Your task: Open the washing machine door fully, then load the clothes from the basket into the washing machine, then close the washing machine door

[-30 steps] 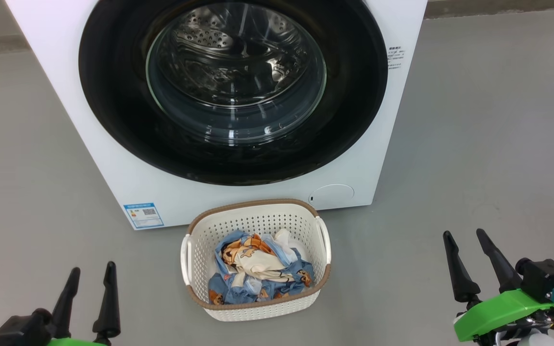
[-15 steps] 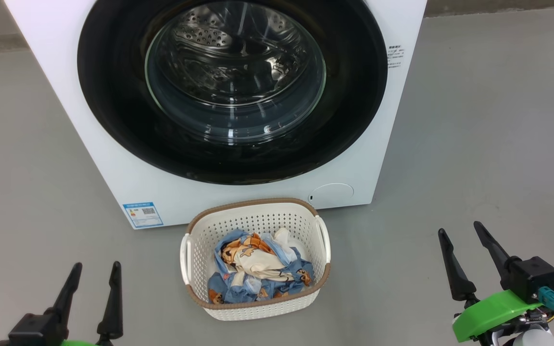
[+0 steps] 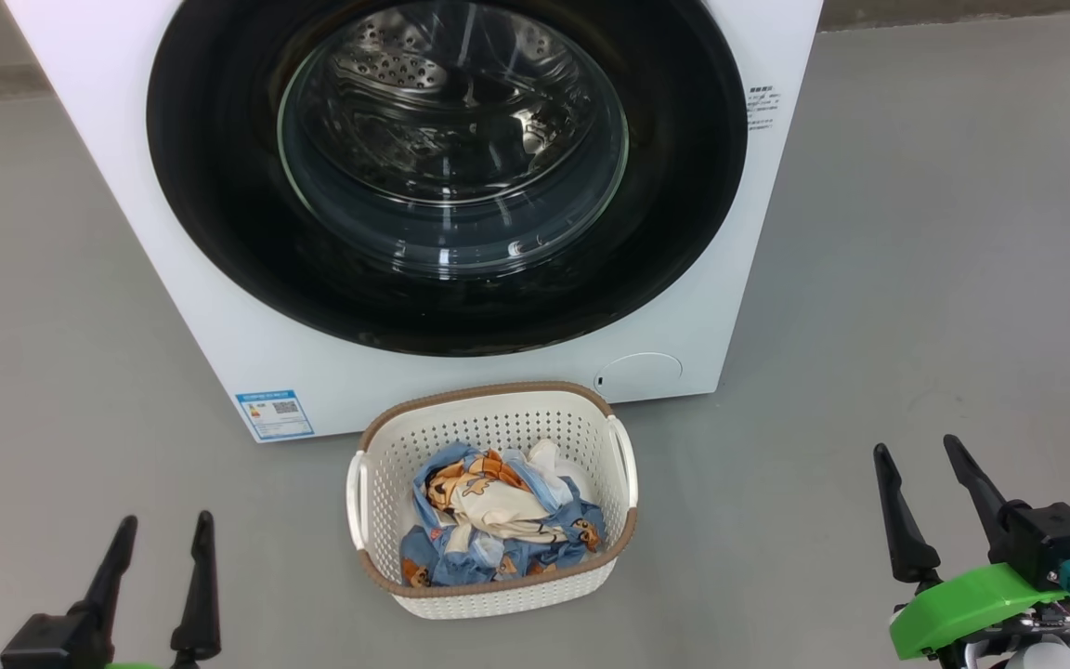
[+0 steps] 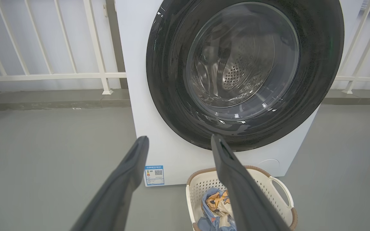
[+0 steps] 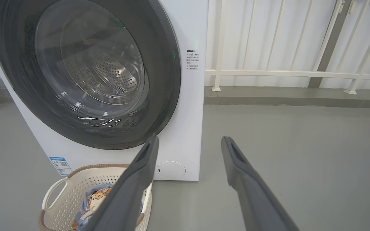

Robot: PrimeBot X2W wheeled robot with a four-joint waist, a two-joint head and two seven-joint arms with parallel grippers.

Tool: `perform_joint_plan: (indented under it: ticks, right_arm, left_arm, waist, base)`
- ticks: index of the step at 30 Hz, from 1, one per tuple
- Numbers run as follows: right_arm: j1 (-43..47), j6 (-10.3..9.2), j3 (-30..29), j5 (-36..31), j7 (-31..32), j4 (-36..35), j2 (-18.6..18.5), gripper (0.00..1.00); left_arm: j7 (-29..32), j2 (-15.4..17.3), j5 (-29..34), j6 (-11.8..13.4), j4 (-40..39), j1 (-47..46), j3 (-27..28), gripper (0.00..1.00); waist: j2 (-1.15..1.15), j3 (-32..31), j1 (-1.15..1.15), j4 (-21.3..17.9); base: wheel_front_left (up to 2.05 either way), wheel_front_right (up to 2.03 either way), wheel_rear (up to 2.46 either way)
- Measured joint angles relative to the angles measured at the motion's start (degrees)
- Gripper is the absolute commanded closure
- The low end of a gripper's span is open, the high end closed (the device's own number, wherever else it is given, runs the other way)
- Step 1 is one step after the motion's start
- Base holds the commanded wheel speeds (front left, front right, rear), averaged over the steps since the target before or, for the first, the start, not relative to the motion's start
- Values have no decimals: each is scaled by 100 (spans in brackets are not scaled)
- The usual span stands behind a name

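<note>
Door (image 3: 219, 232) shut, flush on the washer (image 3: 173, 316) front, glass facing the robot. No handle or hinge made out, so the opening side cannot be told. Basket (image 3: 498, 423) on the floor just before the washer, below the door, with the clothes (image 3: 498, 520) heaped inside. Door lies ahead of and above both grippers. Left gripper (image 3: 168, 518) low at the left, fingers spread, empty. Right gripper (image 3: 916, 446) at the right, also spread and empty, set further forward. Judgement: right arm is nearer the door's right rim; the reach goes up and inward.
</note>
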Motion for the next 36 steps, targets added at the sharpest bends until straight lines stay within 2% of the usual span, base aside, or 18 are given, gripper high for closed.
perform_joint_plan:
  ticks: [7, 26, 36]
  right_arm:
    - [-79, 0, -127, 16, 0, 35, 81, 0]
    - [-86, 0, -154, 16, 0, 30, 140, 0]
    - [-86, 0, -165, 24, 0, 21, 140, 0]
  left_arm:
    - [0, -102, 15, 0, 77, -1, 208, 0]
    - [0, -93, -43, 0, 146, -1, 133, 0]
    - [0, -91, 3, 0, 153, -2, 146, 0]
  waist:
    - [0, 0, 0, -7]
    - [0, -19, 0, 5]
    - [0, -30, 0, 37]
  base:
    - [0, 0, 0]
    - [1, 1, -3]
    - [60, 60, -120]
